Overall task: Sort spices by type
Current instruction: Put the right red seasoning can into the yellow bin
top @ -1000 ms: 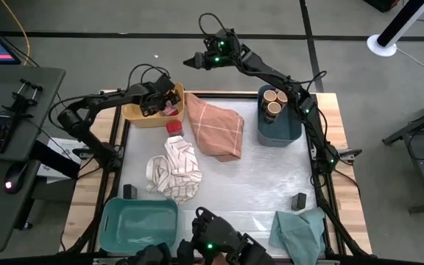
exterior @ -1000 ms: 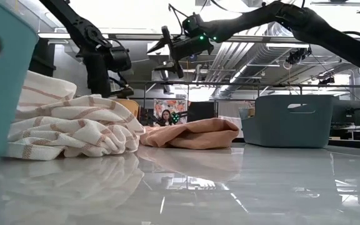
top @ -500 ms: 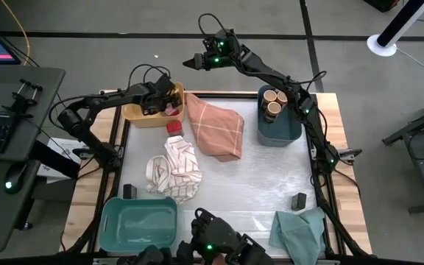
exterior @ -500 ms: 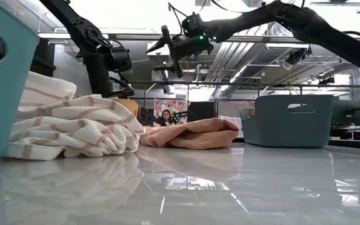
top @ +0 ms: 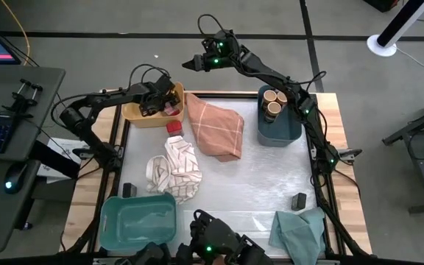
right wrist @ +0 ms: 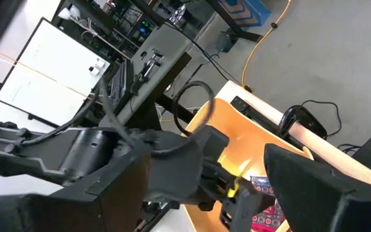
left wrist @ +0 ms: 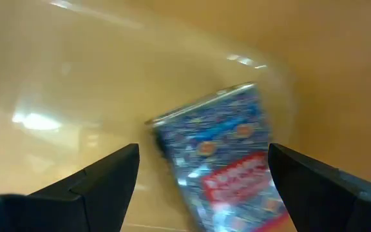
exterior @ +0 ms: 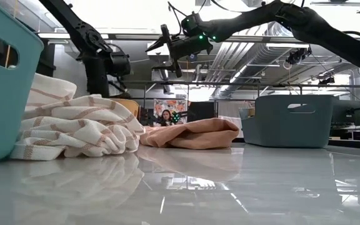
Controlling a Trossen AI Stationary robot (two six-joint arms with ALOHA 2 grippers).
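My left gripper point(top: 159, 101) reaches down into the yellow bin point(top: 134, 115), open. Its fingers stand on either side of a boxy blue-and-red spice container point(left wrist: 221, 151) that lies on the bin's floor, and they do not touch it. Another red-topped spice box point(top: 174, 126) stands on the table just in front of that bin. Tan-topped round jars point(top: 274, 101) stand in the blue bin point(top: 280, 126). Small black blocks point(top: 129, 191) point(top: 299, 200) sit near the front. My right gripper point(top: 191, 62) hovers open, high beyond the table's far edge, and holds nothing.
An orange cloth point(top: 216, 125) lies heaped at the far middle and a striped cloth point(top: 174, 168) left of centre. A green cloth point(top: 300, 228) hangs at the near right corner. A teal bin point(top: 137, 221) stands near left. Bare tabletop point(top: 256, 177) spreads in the middle right.
Both grippers have kept still and open. The teal bin at the near left has shifted a little.
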